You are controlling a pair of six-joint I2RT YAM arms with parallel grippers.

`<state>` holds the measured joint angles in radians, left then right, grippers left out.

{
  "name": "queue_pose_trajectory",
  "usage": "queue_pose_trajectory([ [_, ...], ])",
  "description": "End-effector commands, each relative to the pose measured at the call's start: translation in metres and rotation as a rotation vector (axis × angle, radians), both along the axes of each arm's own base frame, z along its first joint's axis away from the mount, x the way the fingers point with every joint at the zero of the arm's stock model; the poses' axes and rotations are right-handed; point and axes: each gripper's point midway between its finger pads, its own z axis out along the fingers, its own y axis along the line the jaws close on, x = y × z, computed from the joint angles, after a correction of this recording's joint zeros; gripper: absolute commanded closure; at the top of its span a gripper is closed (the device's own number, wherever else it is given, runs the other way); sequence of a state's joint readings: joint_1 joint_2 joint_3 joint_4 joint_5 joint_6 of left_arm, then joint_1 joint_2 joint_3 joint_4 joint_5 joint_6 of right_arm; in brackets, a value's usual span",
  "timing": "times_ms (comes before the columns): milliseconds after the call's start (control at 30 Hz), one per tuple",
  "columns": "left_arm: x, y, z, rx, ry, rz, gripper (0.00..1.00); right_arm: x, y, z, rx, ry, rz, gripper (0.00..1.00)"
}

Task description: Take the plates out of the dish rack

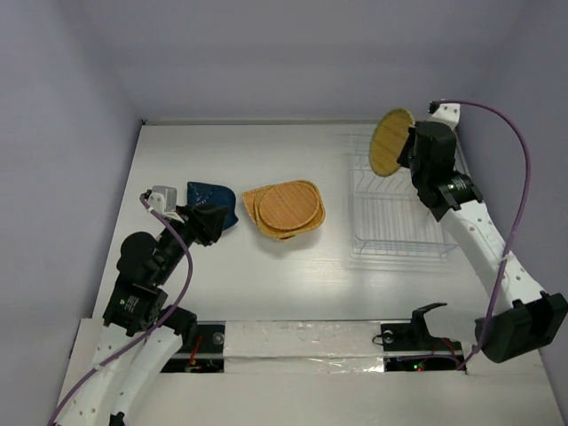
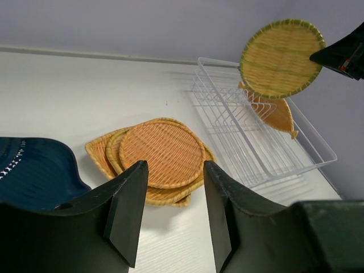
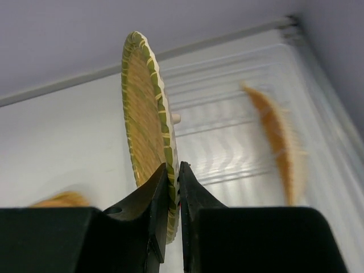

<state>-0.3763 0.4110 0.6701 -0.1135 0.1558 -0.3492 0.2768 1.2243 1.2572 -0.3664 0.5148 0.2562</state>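
Round woven plate (image 1: 391, 142) held above dish rack (image 1: 390, 232), upper right.
Right gripper (image 3: 174, 170) clamps its rim; left gripper (image 2: 172, 166) spread wide, empty.

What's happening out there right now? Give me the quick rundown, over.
Right gripper shut on round plate, held above dish rack. Left gripper open, empty. Leaf-shaped plate in rack. Nothing blocking.

dark blue plate (image 1: 209, 195): 1 | orange-yellow plates (image 2: 162, 153) (image 2: 281, 57) (image 2: 278, 116): 5 — three stacked, two apart | dish rack (image 1: 395, 232): 1
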Motion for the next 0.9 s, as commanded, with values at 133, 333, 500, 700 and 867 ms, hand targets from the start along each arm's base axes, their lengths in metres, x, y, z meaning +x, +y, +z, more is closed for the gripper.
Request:
queue_pose_trajectory([
  [133, 0.002, 0.003, 0.014, -0.017, -0.046, 0.017, 0.59, -0.008, 0.184, 0.025, 0.439, -0.110, 0.635, 1.00],
  [333, 0.003, 0.005, 0.015, -0.018, -0.049, 0.023, 0.59, -0.002, 0.259, -0.021, 0.649, -0.011, 0.792, 1.00],
  [500, 0.002, 0.005, 0.015, -0.017, -0.052, 0.021, 0.59, -0.007, 0.290, -0.055, 0.746, 0.071, 0.844, 1.00],
  [700, 0.001, 0.005, 0.016, -0.021, -0.053, 0.020, 0.59, -0.007, 0.287, -0.102, 0.758, 0.155, 0.781, 1.00],
  [867, 0.001, 0.005, 0.016, -0.021, -0.054, 0.018, 0.59, -0.013, 0.283, -0.129, 0.761, 0.199, 0.753, 0.99],
])
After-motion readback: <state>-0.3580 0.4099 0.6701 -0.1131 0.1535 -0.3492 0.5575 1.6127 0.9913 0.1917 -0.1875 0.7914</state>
